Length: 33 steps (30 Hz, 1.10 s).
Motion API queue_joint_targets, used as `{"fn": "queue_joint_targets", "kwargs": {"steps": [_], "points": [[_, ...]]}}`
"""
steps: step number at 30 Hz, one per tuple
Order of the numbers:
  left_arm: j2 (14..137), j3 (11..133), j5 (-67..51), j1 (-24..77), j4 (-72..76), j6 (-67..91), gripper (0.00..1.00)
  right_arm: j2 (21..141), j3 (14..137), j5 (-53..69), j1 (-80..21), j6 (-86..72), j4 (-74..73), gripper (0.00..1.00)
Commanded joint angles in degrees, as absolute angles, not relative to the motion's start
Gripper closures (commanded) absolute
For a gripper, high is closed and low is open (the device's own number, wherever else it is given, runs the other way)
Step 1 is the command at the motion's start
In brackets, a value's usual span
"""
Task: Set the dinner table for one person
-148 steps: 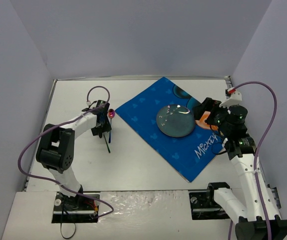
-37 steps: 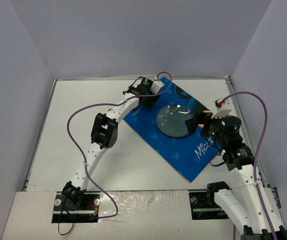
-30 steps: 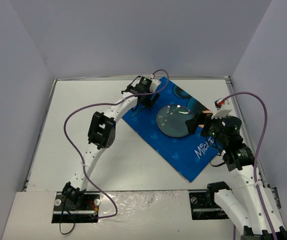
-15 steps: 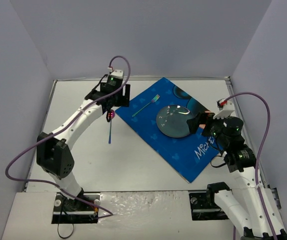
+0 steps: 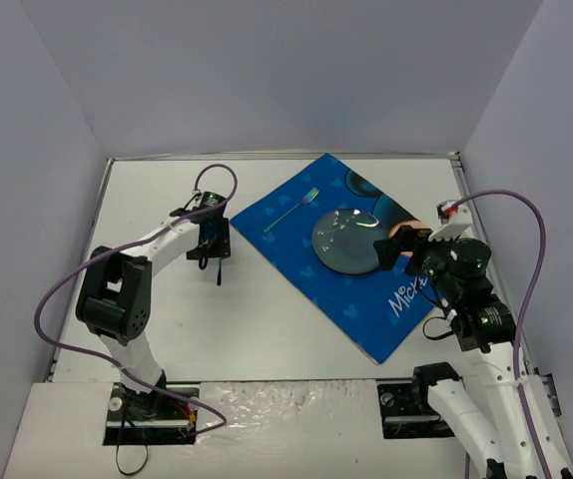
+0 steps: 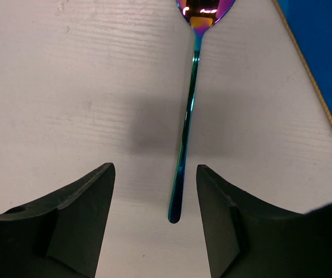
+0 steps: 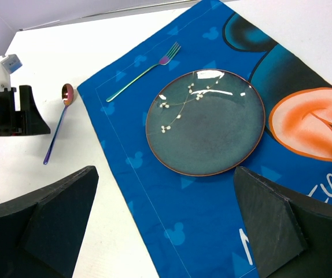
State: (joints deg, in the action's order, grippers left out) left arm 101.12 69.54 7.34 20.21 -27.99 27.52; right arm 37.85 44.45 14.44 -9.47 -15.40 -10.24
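Note:
The iridescent spoon [image 6: 188, 116] lies on the white dinner table [image 5: 267, 319], left of the blue Mickey placemat [image 5: 356, 299]. My left gripper [image 6: 154, 171] hangs open right over it. The handle's tip sits between the two black fingers [image 6: 79, 220], closer to the right one, and touches neither. In the top view this gripper [image 5: 212, 239] covers the spoon's bowl, and only the handle [image 5: 219, 271] shows. An iridescent fork [image 5: 291, 210] lies on the mat, left of the dark teal plate [image 5: 348, 239]. My right gripper [image 5: 401, 249] is wide open and empty, above the mat at the plate's right edge.
White walls enclose the table on three sides. A thin metal rim [image 5: 97, 230] runs round the tabletop. Purple cables loop above both arms. The placemat's left edge [image 6: 316, 87] runs close to the spoon on its right.
My left arm left the fork on the mat, swung back left and came down over the spoon. Its jaws have widened. The right arm barely shifted.

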Motion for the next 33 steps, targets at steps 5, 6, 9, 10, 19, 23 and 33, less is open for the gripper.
{"fn": "queue_joint_targets", "kwargs": {"steps": [5, 6, 9, 10, 19, 23, 33], "points": [[103.8, 70.1, 6.0, 20.0, -20.6, 29.4, 0.52, 37.8, 43.9, 15.5, -9.8, -15.5, -7.2, 0.0], [104.3, 70.2, 6.0, 20.0, -20.4, 29.5, 0.53, 37.8, 43.9, 15.5, -9.8, -15.5, -7.2, 0.0], [105.4, 70.5, 6.1, 20.0, -19.6, 29.6, 0.56, 38.0, 43.9, 15.6, -9.8, -15.5, -7.2, 0.0], [105.7, 70.4, 6.3, 20.0, -19.3, 29.6, 0.6, 38.0, 43.8, 15.6, -9.8, -15.4, -7.2, 0.0], [108.1, 69.3, 6.9, 20.0, -18.6, 29.7, 0.95, 37.8, 43.6, 15.6, -9.8, -15.4, -7.2, 0.0], [107.6, 70.4, 5.7, 20.2, -20.4, 28.8, 1.0, 38.4, 43.7, 16.2, -9.8, -15.5, -7.1, 0.0], [97.2, 76.9, 5.6, 28.9, -28.9, 21.6, 1.0, 42.6, 45.2, 18.4, -9.8, -18.4, -7.0, 0.0]]}}
